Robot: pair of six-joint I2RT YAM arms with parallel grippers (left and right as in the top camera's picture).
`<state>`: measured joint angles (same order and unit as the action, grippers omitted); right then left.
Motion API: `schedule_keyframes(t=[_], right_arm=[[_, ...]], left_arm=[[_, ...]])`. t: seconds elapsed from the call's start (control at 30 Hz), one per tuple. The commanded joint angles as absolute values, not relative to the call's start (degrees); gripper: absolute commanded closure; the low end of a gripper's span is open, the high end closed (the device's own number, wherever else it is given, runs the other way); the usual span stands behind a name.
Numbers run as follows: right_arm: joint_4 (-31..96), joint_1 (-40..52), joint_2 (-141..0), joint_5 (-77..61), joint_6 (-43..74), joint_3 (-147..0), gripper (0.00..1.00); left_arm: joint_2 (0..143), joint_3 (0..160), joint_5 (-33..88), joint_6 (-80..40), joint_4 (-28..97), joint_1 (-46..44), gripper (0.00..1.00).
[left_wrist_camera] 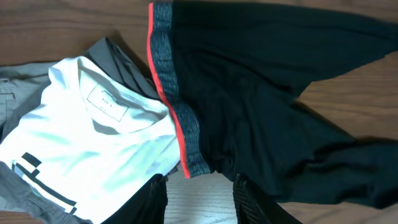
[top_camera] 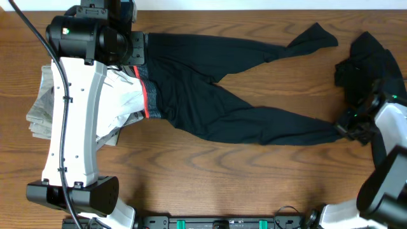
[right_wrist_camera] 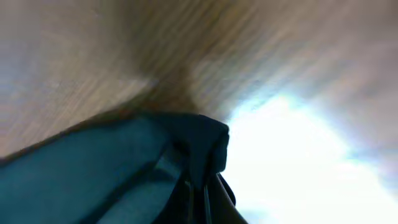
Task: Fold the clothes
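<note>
Jaws: right gripper (right_wrist_camera: 200,198) pinches trousers (top_camera: 210,102), left gripper (left_wrist_camera: 199,200) apart.

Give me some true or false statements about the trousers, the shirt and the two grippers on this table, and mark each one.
1. The trousers lie unfolded, legs apart. True.
2. The left gripper grips the waistband. False: it is open and holds nothing.
3. The right gripper pinches the end of a trouser leg. True.
4. The waistband is edged in blue. False: the edge is red.
5. A white shirt lies next to the waistband. True.
</note>
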<state>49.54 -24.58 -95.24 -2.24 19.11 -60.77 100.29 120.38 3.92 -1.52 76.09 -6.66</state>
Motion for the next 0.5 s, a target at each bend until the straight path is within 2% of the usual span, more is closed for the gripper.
schedule_keyframes(t=[0.0, 0.17, 0.23, 0.3, 0.4, 0.47], right_arm=[[50.8, -25.1, -90.4, 10.0, 19.6, -62.6, 0.94], [49.5, -25.1, -88.8, 17.1, 22.7, -62.6, 0.91], [49.4, -25.1, -89.0, 17.2, 22.7, -62.6, 0.76], [49.2, -25.1, -89.1, 17.1, 22.7, -62.6, 0.66], [48.6, -25.1, -89.1, 17.1, 22.7, -62.6, 0.62], [48.2, -25.2, -89.3, 16.2, 22.8, -62.5, 0.59]], left_arm=[[99.9, 121.0, 4.1, -1.8, 76.2, -6.7, 0.62], [99.9, 121.0, 4.1, -1.8, 76.3, -6.7, 0.61], [99.9, 121.0, 4.1, -1.8, 76.3, -6.7, 0.61], [99.9, 121.0, 4.1, -1.8, 76.3, -6.7, 0.61], [99.9, 121.0, 4.1, -1.8, 76.3, -6.7, 0.6], [99.9, 121.0, 4.0, -1.8, 76.2, -6.7, 0.56]])
